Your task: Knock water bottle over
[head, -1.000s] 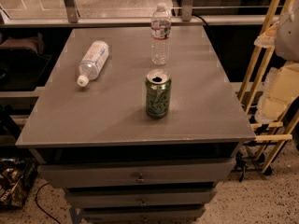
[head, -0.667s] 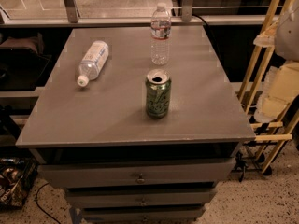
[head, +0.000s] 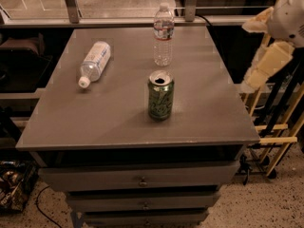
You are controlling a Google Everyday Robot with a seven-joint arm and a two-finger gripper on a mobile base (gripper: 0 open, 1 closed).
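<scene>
1. On the grey table (head: 213,118), toward its far edge at 12 o'clock, the water bottle (head: 164,34) stands upright with its white cap on top. A narrow red-and-white band circles it near the shoulder, and the ribbed body below is clear.
2. A green can (head: 160,96) stands upright near the middle of the tabletop, its opened top facing up. The water bottle is at 12 o'clock from the can, near it but clearly apart.
3. A wider bottle (head: 95,63) with a large white label lies on its side at 10 o'clock from the can. Its white cap points toward the near-left corner. It is well apart from both the can and the water bottle.
4. The gripper (head: 259,72) is off the table's right edge, at 3 o'clock from the water bottle and well apart from it. It hangs below the white arm (head: 289,13) at the upper right and touches nothing on the tabletop. It is released.
5. Below the tabletop, three drawers (head: 142,179) with small central knobs are stacked.
6. A wooden rack (head: 275,141) stands on the floor beside the table, at 4 o'clock.
</scene>
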